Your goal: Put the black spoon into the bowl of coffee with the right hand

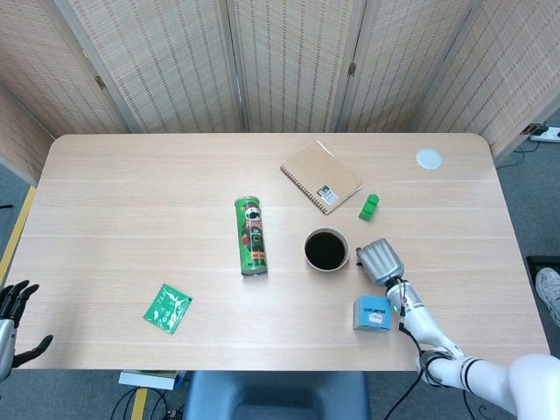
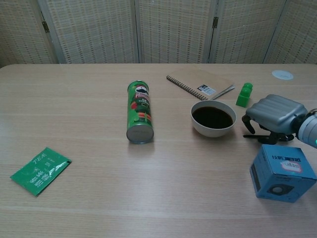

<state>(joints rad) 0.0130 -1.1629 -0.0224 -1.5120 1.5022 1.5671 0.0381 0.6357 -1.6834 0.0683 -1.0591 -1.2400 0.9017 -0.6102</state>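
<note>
The pale wood-grain worktop [image 1: 131, 219] carries, toward its right front, a round off-white bowl of coffee [image 2: 213, 118], glossy dark liquid nearly to the rim, with a blue cardboard box [image 2: 282, 172] nearer the front edge. The grey, hard-shelled right hand [image 2: 273, 118] sits just right of the bowl, fingers curled down over the thin black spoon [image 2: 261, 137], whose long axis runs roughly left-right on the worktop; whether it actually grips the spoon I cannot tell. The left hand [image 1: 13, 308] hangs empty with fingers apart off the front-left corner, far from everything.

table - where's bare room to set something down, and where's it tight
Free: the table's whole left stretch beyond the can, with only the tea packet near the front; also the back strip left of the notebook. Crowded: the right-centre, where bowl, green block, blue box and right hand sit close.
</note>
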